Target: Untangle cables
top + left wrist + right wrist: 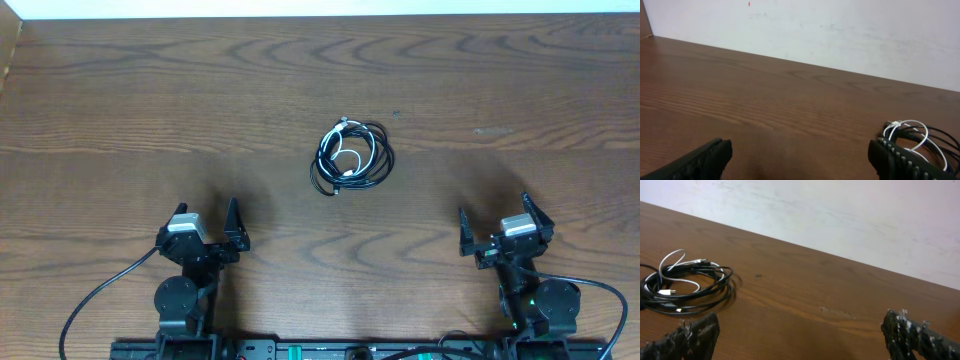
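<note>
The coiled cables (352, 155) sit near the middle of the wooden table (150, 100) with bare wood on every side, so a gripper could approach from any direction. Open tabletop separates them from the left gripper (207, 218) and the right gripper (497, 218). A pale wall (840, 35) closes the far edge.

The cables (352, 156) lie in one loose coil mid-table (150, 120): thin black cords looped around a white cord, with small silver plug ends showing.
</note>
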{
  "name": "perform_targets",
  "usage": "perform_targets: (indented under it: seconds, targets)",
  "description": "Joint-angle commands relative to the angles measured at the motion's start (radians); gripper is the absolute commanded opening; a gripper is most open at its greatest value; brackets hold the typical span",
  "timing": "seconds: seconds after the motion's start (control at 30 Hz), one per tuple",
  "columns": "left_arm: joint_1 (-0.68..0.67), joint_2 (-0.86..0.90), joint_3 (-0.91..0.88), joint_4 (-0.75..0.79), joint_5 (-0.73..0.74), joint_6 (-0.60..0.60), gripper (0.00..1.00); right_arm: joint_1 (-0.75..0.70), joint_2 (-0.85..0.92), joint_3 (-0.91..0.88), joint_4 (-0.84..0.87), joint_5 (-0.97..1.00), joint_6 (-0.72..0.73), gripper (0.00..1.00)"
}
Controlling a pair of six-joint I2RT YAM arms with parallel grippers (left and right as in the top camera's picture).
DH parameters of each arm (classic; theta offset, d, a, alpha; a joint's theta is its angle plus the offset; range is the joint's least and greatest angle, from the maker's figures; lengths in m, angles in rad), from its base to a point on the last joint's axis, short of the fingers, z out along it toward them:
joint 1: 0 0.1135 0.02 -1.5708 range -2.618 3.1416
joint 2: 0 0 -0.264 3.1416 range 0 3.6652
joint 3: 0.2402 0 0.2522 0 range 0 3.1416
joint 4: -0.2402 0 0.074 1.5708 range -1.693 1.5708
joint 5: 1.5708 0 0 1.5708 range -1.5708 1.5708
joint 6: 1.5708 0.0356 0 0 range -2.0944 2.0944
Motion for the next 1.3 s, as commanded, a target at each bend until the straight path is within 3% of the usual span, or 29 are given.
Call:
perform_targets:
  seconds: [0.0, 1.1, 1.27]
  targets:
    - [-0.003, 0.003, -0.009, -0.048, -0.014, 0.017, 0.93, 0.004, 0.002, -0.002, -0.003, -0.006, -0.006, 0.99]
    - [-0.003, 0.005, -0.009, -0.048, -0.015, 0.018, 0.93, 0.004, 0.002, -0.002, -0.002, -0.009, -0.006, 0.99]
    - [-0.003, 0.079, -0.008, -0.048, -0.013, 0.043, 0.93, 0.004, 0.002, -0.002, 0.127, -0.074, -0.013, 0.99]
